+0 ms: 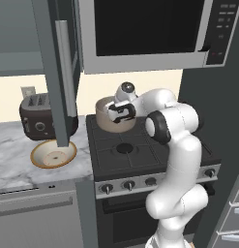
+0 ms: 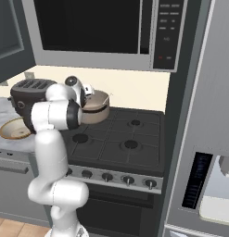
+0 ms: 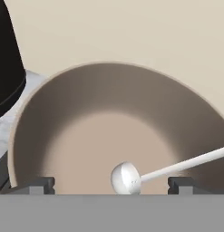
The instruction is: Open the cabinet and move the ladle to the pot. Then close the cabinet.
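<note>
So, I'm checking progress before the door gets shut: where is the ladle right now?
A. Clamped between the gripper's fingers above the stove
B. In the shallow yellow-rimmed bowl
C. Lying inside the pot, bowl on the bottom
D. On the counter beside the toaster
C: in the hand view the ladle lies in the pot, its handle leaning up to the wall, and the open gripper grips nothing.

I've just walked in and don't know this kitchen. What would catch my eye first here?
The white arm bent over the stove, its open gripper poised above the beige pot on the back left burner. Inside the pot lies the ladle, bowl down, handle leaning on the rim. On the left, the dark cabinet door hangs open over the counter.
</note>
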